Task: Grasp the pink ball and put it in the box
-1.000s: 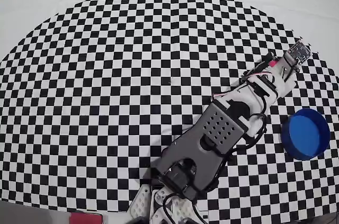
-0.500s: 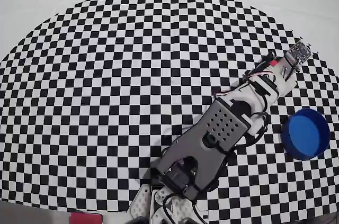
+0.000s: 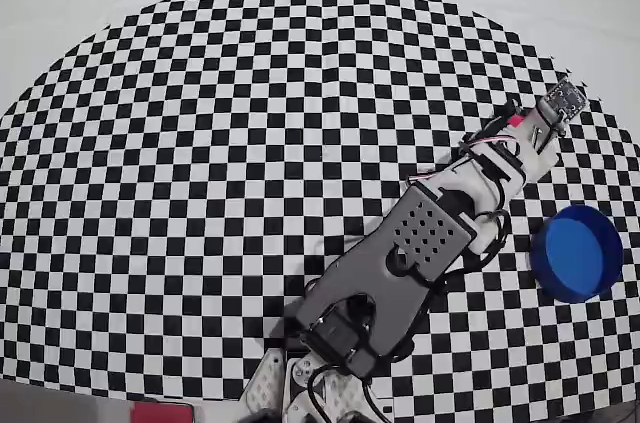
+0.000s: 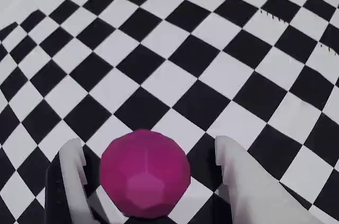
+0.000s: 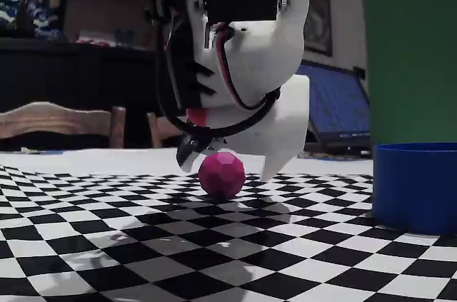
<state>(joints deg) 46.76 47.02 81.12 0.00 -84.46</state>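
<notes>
In the wrist view, the gripper (image 4: pixel 148 155) stood spread, one white finger (image 4: pixel 71 173) at nine o'clock of the pink ball (image 4: pixel 144 173) and the other at three, neither touching it, on the checkered mat (image 4: pixel 175 49).

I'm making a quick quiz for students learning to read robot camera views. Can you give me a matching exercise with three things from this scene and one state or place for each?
Column 1:
1. pink ball
2. blue box
3. hand

Column 2:
A. open, with a finger on each side of the ball
B. empty, standing apart from the arm, at the right in the overhead view
C. lying on the checkered cloth between the two fingers

Pairs: 1-C, 2-B, 3-A
</notes>
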